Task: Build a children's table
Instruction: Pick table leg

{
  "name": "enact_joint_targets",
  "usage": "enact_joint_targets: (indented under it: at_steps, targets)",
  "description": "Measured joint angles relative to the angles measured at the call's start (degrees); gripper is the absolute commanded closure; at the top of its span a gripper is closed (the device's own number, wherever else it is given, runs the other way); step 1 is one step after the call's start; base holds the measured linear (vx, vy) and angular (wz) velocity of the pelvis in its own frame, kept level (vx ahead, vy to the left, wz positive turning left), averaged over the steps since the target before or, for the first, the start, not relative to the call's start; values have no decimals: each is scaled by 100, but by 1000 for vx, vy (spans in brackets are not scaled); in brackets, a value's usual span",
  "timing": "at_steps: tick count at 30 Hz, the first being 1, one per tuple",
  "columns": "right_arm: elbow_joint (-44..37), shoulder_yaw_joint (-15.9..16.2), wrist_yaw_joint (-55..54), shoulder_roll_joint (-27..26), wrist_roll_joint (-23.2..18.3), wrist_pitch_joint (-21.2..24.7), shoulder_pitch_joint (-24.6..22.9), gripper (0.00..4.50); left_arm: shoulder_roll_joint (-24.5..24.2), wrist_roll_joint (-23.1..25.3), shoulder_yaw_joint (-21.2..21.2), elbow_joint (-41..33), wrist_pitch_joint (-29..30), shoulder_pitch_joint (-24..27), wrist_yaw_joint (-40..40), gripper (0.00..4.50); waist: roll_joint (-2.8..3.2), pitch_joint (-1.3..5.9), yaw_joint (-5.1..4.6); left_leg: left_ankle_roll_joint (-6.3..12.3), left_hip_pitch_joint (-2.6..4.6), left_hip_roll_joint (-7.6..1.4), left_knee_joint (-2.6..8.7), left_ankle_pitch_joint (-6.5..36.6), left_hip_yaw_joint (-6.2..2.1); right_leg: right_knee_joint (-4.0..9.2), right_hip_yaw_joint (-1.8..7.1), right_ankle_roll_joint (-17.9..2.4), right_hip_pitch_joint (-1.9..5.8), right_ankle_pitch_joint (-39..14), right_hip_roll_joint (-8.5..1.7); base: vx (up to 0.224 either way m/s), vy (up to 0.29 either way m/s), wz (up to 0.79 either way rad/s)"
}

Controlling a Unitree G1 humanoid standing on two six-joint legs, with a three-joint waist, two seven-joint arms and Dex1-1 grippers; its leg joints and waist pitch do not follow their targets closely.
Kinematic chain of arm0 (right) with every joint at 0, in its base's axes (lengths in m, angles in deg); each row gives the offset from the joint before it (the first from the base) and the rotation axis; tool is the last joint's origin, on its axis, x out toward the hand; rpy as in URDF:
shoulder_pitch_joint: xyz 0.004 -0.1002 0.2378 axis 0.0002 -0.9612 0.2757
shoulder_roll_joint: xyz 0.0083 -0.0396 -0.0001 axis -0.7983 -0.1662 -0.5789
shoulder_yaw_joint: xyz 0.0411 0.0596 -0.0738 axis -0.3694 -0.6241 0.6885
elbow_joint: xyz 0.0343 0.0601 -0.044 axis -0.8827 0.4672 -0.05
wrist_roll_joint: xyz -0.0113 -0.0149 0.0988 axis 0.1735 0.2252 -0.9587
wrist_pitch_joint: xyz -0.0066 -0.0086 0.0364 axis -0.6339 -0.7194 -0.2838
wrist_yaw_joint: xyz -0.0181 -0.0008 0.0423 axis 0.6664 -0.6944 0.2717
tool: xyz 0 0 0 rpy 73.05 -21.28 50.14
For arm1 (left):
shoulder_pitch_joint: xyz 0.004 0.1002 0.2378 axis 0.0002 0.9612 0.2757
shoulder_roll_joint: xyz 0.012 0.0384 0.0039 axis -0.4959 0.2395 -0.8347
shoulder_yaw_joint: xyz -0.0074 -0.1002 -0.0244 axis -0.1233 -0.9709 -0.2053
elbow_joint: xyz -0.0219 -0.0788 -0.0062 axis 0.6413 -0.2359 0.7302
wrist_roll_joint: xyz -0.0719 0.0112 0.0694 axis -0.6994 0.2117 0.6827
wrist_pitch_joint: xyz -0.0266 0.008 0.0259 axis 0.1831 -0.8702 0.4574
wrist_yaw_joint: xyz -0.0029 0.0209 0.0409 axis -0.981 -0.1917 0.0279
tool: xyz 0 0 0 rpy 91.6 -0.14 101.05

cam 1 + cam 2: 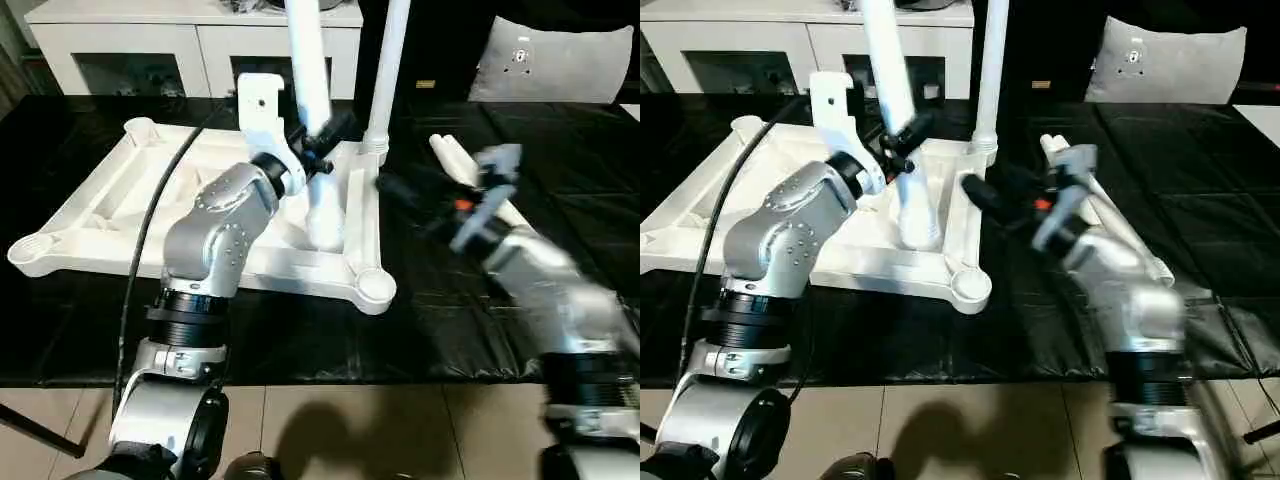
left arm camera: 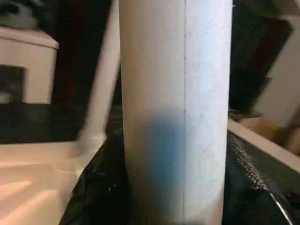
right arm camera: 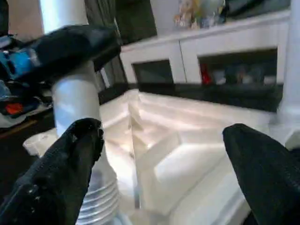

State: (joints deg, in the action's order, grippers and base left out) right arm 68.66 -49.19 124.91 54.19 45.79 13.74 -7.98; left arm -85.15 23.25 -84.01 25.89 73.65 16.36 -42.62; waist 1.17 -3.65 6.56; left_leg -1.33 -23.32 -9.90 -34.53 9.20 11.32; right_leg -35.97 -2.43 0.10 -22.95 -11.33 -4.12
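Observation:
The children's table top [image 1: 120, 200] lies upside down on the black surface, ribbed underside up. One white leg [image 1: 385, 70] stands upright in the far right corner socket. My left gripper [image 1: 320, 138] is shut on a second leg [image 1: 308, 60], which is nearly upright, its lower end [image 1: 326, 225] hanging in the air over the underside near the right rim. In the left wrist view this leg [image 2: 176, 112] sits between the fingers. My right gripper [image 3: 161, 133] is open wide beside that leg's threaded end [image 3: 96, 201], touching nothing; one finger [image 3: 61, 173] is close to it.
Loose white legs [image 1: 450, 155] lie on the black surface to the right of the table top, behind my right arm. A white cabinet [image 1: 190, 40] with glass doors stands at the back, with a grey cushion [image 1: 560, 60] at the back right. The surface's front edge [image 1: 330, 378] runs just before my arms.

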Motion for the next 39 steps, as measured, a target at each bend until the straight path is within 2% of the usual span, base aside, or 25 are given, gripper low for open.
enact_joint_targets:
  at_steps: [2,10,12,14,18,22,28,39]
  targets:
    - [55,-38,171,204,-154,329,20,0,-5,-258,-48,-3,243,0,195,262,0,0,3,0,0,0,0,0,0,0,-1,0,0,0,-1,0,0,0]
    - [79,-49,726,566,-503,818,171,0,-123,-593,-104,-10,558,-1,598,262,-2,-1,2,1,1,0,0,0,0,-2,-1,0,0,0,-1,0,0,0]
    - [59,15,931,609,-553,946,172,0,-155,-624,-94,-18,620,-1,721,262,-3,-1,2,1,1,0,-1,0,1,-2,0,0,0,0,-2,0,0,0]
    - [-53,216,1198,697,-597,1038,172,0,-211,-673,-21,-76,704,-2,894,262,-4,-1,7,1,0,0,-1,0,1,-2,-2,-1,0,0,-2,0,0,0]
    - [-153,388,1434,717,-606,1081,199,0,-224,-821,109,-217,791,-1,1202,262,-9,-3,9,5,0,1,-2,-2,1,-2,-2,-1,1,0,-4,0,0,0]
    - [-183,424,1642,718,-637,1087,233,0,-231,-1003,217,-439,918,0,1536,262,-14,-7,18,7,0,1,-3,-3,2,-4,-3,-1,1,0,-6,0,0,0]
    - [-456,598,2134,859,-825,1116,221,0,-334,-1177,339,-646,1052,10,1945,262,-15,-7,19,7,2,1,-3,-3,2,-4,-3,-1,3,0,-7,0,0,0]
    - [-464,768,2553,965,-821,1099,213,0,-512,-1210,629,-770,1054,16,2500,262,-20,-6,17,10,2,1,-6,-5,3,-9,-3,-1,3,0,-7,0,0,0]
